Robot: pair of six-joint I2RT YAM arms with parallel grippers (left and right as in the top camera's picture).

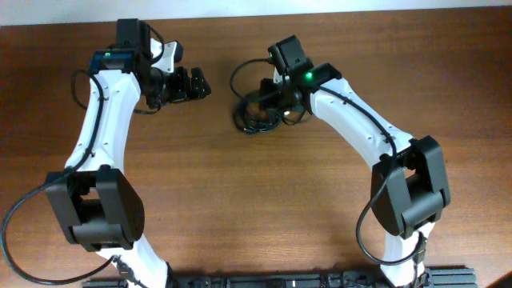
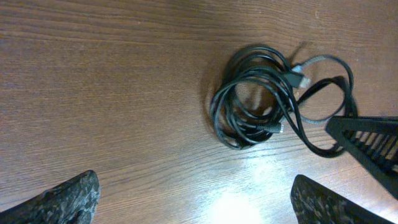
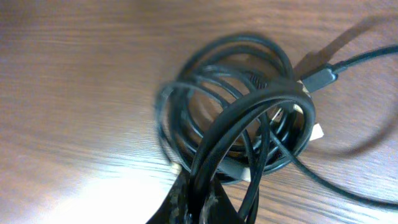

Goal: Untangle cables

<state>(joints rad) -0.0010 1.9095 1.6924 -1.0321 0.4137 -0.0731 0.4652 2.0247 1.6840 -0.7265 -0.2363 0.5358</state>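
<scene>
The cables (image 1: 254, 108) lie as one tangled black bundle of loops on the wooden table, between the two arms. In the left wrist view the cables (image 2: 261, 106) show coiled, with light-tipped plugs at the upper right. My right gripper (image 1: 276, 102) is raised above the bundle. In the right wrist view its fingers (image 3: 198, 200) are shut on thick black strands of the cables (image 3: 236, 112) that rise out of the coil. My left gripper (image 1: 196, 82) is open and empty, left of the bundle; its fingertips (image 2: 193, 202) stand wide apart over bare wood.
The table (image 1: 240, 200) is brown wood. The right gripper's finger (image 2: 370, 143) shows at the right edge of the left wrist view, beside the coil. A black rail (image 1: 264, 280) runs along the front edge.
</scene>
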